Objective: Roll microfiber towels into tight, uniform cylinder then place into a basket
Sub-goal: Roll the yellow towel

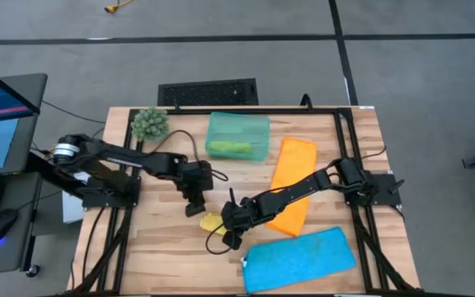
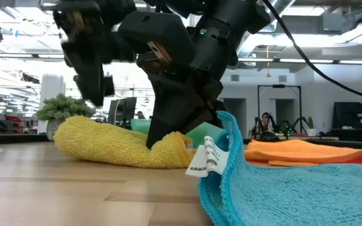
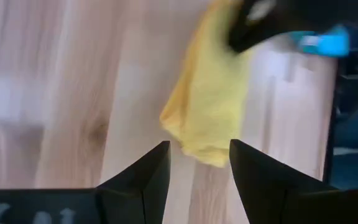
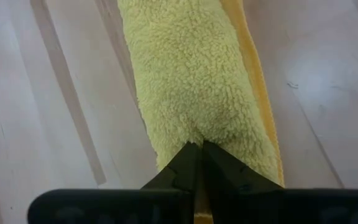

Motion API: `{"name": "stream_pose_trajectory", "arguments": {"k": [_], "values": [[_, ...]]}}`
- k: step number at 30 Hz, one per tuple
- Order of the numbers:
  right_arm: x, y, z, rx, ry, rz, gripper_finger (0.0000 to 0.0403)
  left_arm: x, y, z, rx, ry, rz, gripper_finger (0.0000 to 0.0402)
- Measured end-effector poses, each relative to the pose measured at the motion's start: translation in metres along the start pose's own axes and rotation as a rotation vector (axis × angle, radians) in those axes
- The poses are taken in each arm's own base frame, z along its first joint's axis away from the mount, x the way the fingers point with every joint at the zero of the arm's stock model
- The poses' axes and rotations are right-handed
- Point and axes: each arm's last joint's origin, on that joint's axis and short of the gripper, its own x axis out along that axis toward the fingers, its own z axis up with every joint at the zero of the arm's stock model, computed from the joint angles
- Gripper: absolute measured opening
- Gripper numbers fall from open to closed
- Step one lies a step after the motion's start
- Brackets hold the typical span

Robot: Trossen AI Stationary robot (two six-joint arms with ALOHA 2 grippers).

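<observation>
Right gripper (image 4: 199, 163) is pinched closed on one end of the yellow towel (image 4: 197, 81), w/ fingers meeting in the fleece. That towel is a loose, fat roll lying on the desk (image 1: 163, 247) near its middle, between both arms. In the low view it looks plump and rounded, a loose cylinder (image 2: 115, 145).

Left gripper (image 3: 199, 163) hovers just above the roll's other end, jaws spread apart and holding nothing.

Blue towel (image 1: 299, 257) lies flat near the front edge, just beside the right gripper, its white tag showing in the low view. Orange towel (image 1: 291, 183) lies flat under the right arm. Basket (image 1: 237, 136) sits toward the back of the desk, well apart from the yellow roll, w/ a green towel (image 1: 229, 148) already inside as a roll. Spiky plant ball (image 1: 149, 124) stands beside the basket, nearer the left arm's base.

Judgement: step in hand is tightening the yellow roll; roughly one of four towels looks finished. To do it well, the left gripper should prob. come down and clamp the free end so both ends turn together. Roll should be kept pressed to the desk, edges aligned, so it doesn't cone or unwind. Only then lift it toward the basket, avoiding the blue towel's edge.
</observation>
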Motion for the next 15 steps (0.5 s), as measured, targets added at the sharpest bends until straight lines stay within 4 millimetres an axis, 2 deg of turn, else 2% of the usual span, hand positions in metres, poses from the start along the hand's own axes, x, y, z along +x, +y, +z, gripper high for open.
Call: {"name": "stream_pose_trajectory", "arguments": {"k": [4, 7, 11, 15], "values": [[0.000, 0.000, 0.000, 0.001, 0.000, 0.000, 0.0049, -0.024, -0.026, -0.006, 0.211, -0.129, -0.061, 0.0158], [0.000, 0.000, 0.000, 0.001, 0.002, -0.002, 0.0049, -0.033, -0.040, -0.014, 0.326, -0.199, -0.047, 0.0158], [0.000, -0.001, 0.000, 0.010, 0.002, -0.002, 0.0049, -0.022, -0.043, -0.028, 0.390, -0.160, -0.006, 0.0158], [0.000, -0.001, 0.001, 0.021, 0.002, -0.002, 0.0049, 0.004, -0.044, -0.036, 0.397, -0.143, -0.032, 0.0158]]}}
